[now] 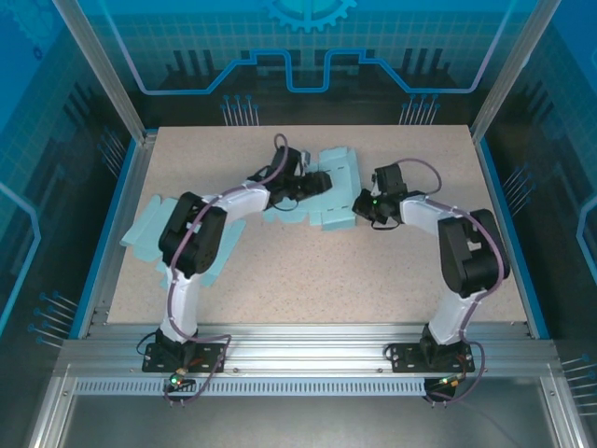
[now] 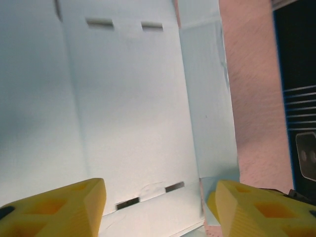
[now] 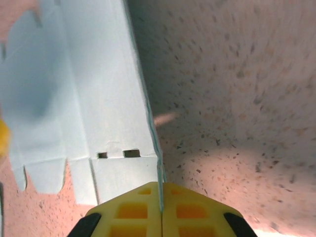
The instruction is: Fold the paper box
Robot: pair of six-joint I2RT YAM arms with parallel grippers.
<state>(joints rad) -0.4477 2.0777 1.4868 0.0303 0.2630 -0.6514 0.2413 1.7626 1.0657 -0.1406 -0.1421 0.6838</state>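
On my right-wrist feed the right jaws are pressed together at the bottom centre of the frame, their yellow fingertips pinching the thin raised edge of the pale blue die-cut paper box. That edge runs straight down into the seam between them. Just above the grip, towards the left, I see two small rectangular slots in the sheet, and the rest of the panel spreads up into the upper left. The speckled beige desk takes the right half. On the left-wrist feed the left jaws are spread wide, with one yellow fingertip in the lower left corner and the other in the lower right. The paper box lies open between and beyond them, its creases running up the frame, and I cannot tell whether either fingertip touches it. From the overhead camera the paper box sits a little above the middle of the desk, partly unfolded. The left arm reaches it from the left and the right arm from the right. A second pale blue cardboard sheet lies flat at the left edge of the desk, partly under the left arm.
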